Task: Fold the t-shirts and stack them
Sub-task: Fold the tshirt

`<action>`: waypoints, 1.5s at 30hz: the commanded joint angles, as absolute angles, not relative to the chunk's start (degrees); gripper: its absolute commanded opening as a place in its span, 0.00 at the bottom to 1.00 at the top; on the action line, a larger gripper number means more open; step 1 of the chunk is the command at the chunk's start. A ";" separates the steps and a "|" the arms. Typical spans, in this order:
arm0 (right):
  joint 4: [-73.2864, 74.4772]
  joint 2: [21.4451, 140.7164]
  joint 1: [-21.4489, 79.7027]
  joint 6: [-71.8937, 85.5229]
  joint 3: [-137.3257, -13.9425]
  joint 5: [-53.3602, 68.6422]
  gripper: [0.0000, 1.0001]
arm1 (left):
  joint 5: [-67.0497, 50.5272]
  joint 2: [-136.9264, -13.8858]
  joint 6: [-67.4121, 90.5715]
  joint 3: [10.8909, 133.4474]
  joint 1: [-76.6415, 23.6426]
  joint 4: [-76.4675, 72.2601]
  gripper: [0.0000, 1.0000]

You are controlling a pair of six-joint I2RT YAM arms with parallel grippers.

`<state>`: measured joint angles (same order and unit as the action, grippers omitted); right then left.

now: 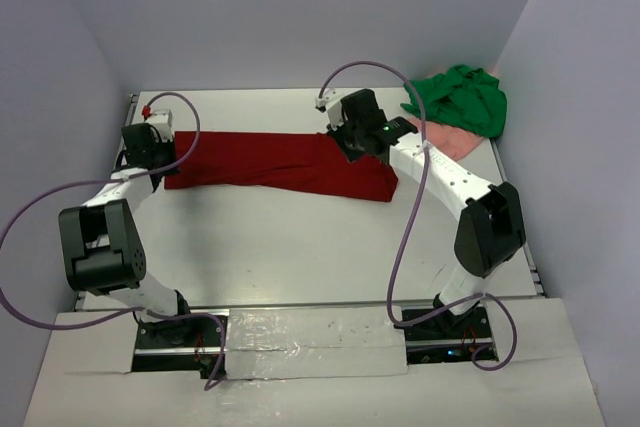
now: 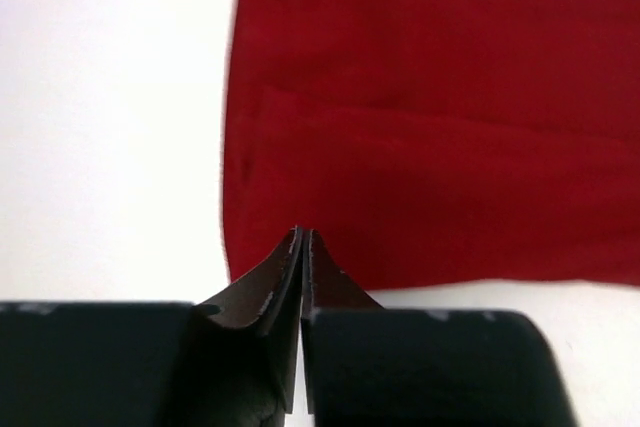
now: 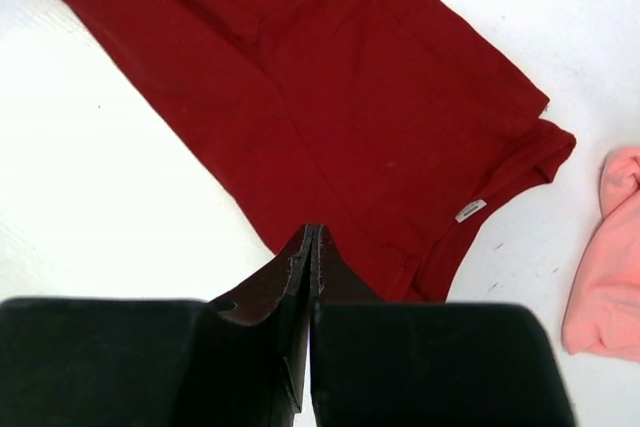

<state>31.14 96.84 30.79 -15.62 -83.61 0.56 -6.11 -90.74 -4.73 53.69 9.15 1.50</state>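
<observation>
The dark red t-shirt (image 1: 280, 162) lies flat across the table's middle, folded into a long strip. My left gripper (image 1: 160, 152) is shut and empty over the strip's left end. In the left wrist view its tips (image 2: 302, 234) sit just above a corner of the red cloth (image 2: 430, 147). My right gripper (image 1: 345, 142) is shut and empty over the strip's right part near the collar end. In the right wrist view its tips (image 3: 312, 230) hover over the red cloth (image 3: 350, 97), whose white label (image 3: 470, 210) shows. The green t-shirt (image 1: 462, 99) lies crumpled on the pink one (image 1: 450, 139) at the back right.
Grey walls close in the white table (image 1: 300, 247) on three sides. The pink t-shirt's edge (image 3: 605, 267) shows at the right of the right wrist view. Purple cables loop from both arms.
</observation>
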 commanded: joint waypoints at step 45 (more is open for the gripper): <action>32.34 94.74 26.02 -13.71 -82.97 7.73 0.19 | -1.94 -104.24 2.19 66.62 9.05 -5.53 0.00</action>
<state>33.08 95.02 26.41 -14.37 -83.18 7.05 -4.21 -107.81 0.32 66.92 9.15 0.75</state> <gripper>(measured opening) 0.190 0.010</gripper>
